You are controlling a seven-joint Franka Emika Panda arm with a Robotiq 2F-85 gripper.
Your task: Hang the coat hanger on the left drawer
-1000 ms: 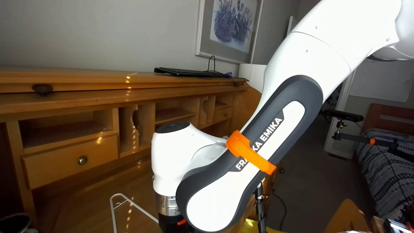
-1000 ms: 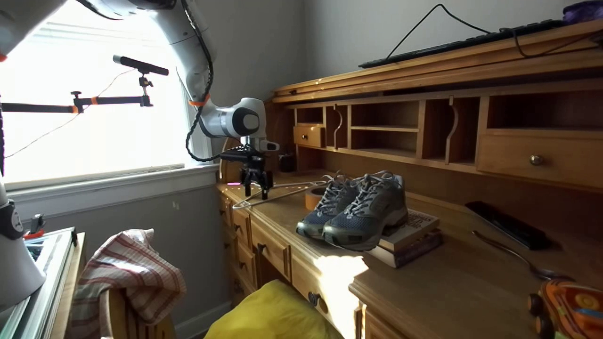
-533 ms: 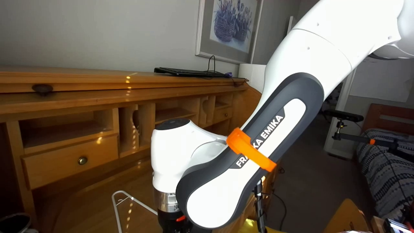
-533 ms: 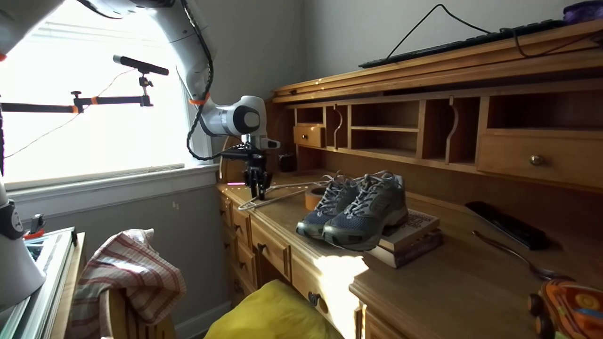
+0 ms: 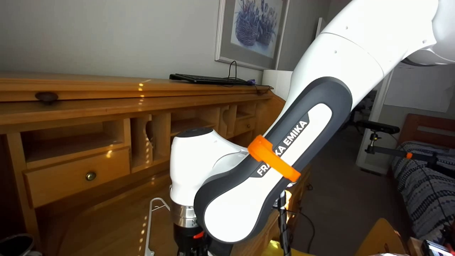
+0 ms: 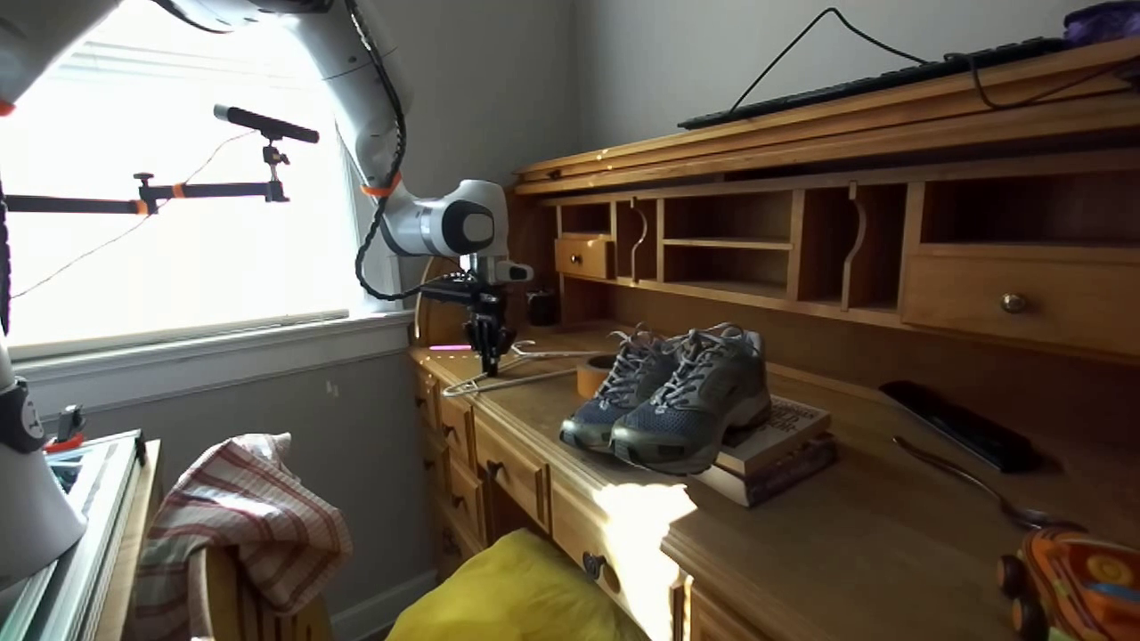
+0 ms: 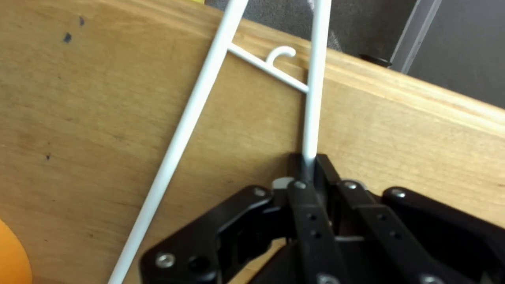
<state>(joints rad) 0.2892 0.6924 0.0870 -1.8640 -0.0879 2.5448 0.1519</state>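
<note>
One white coat hanger is clamped by a slim side in the gripper at the near left end of the desk, left of the orange tape roll, while the left drawer stands on the far side, higher up and apart from the hanger.

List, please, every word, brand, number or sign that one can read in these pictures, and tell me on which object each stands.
"FRA", then "KA EMIKA": on the robot arm; an orange strap covers the part between.
Possibly "1": on the robot base; not certain.
Upper book: lettering too blurred to read.
Lower book: nothing legible.
Keyboard: any key labels too small.
Lit screen: too blurred.
</note>
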